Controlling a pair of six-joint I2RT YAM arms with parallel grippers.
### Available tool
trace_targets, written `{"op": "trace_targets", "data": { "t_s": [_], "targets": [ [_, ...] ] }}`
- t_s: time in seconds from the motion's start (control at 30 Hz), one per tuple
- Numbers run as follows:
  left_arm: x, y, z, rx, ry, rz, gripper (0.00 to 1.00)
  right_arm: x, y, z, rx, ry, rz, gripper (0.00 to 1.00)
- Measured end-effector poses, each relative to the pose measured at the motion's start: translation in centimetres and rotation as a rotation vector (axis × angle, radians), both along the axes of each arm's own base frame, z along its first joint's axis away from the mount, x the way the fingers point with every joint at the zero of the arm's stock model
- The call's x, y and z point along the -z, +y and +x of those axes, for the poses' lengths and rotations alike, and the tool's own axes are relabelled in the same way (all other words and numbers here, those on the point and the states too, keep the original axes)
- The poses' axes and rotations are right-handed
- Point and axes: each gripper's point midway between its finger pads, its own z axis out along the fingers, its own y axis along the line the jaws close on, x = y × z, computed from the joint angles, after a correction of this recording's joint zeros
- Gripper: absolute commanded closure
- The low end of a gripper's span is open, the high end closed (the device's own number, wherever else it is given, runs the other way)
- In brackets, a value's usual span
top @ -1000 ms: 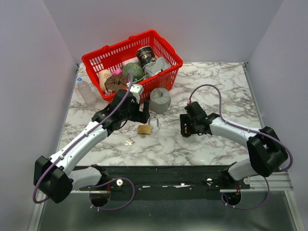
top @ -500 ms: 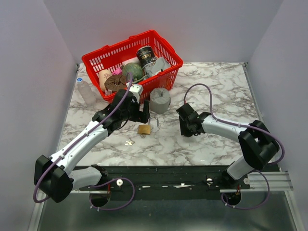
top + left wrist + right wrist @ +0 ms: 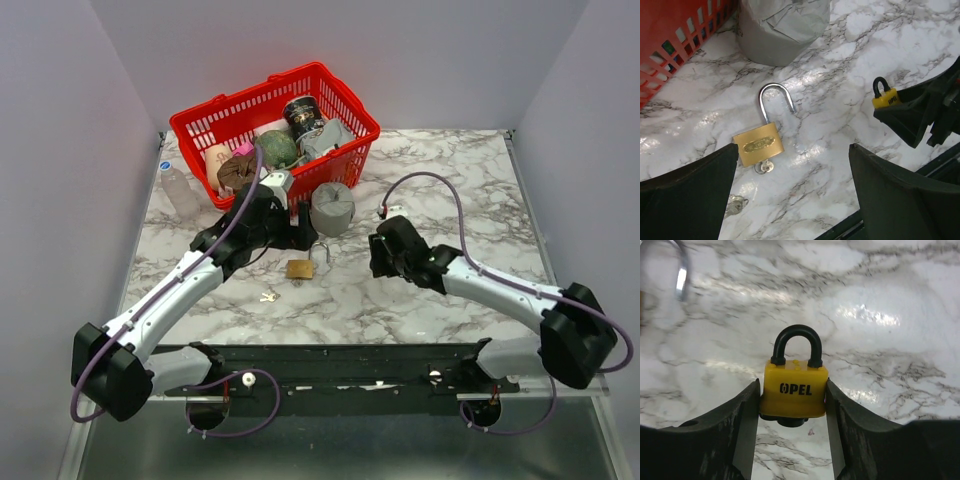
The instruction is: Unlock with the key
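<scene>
brass padlock (image 3: 758, 144): polished yellow metal. yellow padlock (image 3: 794, 390): smooth matt plastic shell. bench (image 3: 865, 50): glossy marble-look.

One brass padlock (image 3: 758, 145), one yellow padlock (image 3: 794, 390), one basket (image 3: 350, 148).

The open padlock (image 3: 758, 145) lies before the wrapped roll (image 3: 332, 208) (basket (image 3: 350, 155) behind), small padlock (image 3: 794, 385) to its right
</scene>
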Motion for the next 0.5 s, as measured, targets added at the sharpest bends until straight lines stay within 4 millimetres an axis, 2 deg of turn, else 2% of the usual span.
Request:
{"op": "trace_targets", "data": {
  "t_s": [0.13,0.27,0.37,0.5],
  "targets": [
    [-0.8,-0.9,0.3,-0.019,0.021,-0.106,0.03,-4.6,2.3,0.4,-0.102,-0.161,0.110,0.69],
    [-0.6,-2.2,0.3,-0.038,0.060,-0.228,0.05,-8.7,4.2,-0.5,-0.218,-0.318,0.220,0.70],
    [-0.1,-3.4,0.2,-0.039,0.111,-0.311,0.06,-10.6,5.2,-1.2,-0.282,-0.394,0.276,0.69],
    [-0.1,-4.9,0.5,-0.028,0.152,-0.394,0.06,-11.5,5.8,-1.9,-0.342,-0.446,0.310,0.69]
  ]
}}
